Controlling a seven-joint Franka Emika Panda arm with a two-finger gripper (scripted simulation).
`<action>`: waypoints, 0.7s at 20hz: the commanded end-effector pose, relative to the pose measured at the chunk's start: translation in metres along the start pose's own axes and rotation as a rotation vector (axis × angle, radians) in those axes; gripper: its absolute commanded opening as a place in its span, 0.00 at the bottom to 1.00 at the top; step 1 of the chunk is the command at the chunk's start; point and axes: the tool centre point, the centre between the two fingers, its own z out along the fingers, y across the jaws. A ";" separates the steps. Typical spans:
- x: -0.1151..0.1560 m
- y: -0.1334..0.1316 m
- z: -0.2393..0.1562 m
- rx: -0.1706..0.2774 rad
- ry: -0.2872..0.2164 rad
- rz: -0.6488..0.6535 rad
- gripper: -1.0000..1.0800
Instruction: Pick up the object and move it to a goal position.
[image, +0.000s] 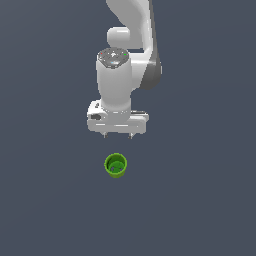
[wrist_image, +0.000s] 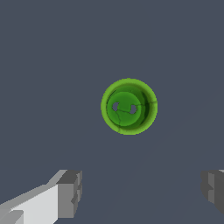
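While the claw (image: 118, 135) is hanging in the exterior view with its two short fingers pointing down and spread wide, the cup (image: 116, 165) is sitting upright on the dark desk (image: 45, 210), below the claw and clear of it, with nothing between the fingers. The cup is lining up roughly under the middle of the gap, perhaps a touch off centre, so a straight descent is looking plausible. Even so, a small sideways error could be bringing one fingertip down onto the thin rim instead of past it, tipping or skidding the light cup.

Looking through the wrist view, the cup (wrist_image: 129, 106) is showing its open mouth and darker inside, lying ahead of the line between the two fingers (wrist_image: 70, 193) and not between them. That offset is suggesting the claw is needing to travel forward as well as down before closing. Closing early would be catching only air or clipping the near wall and knocking the cup away. Since the cup is narrower than the claw, an off-centre squeeze could also be pushing it sideways or letting it slip during the lift.
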 end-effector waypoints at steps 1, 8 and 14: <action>0.000 0.000 0.000 0.000 0.000 0.000 0.62; 0.001 -0.017 -0.006 -0.002 0.009 -0.042 0.62; 0.003 -0.017 -0.004 -0.006 0.001 -0.040 0.62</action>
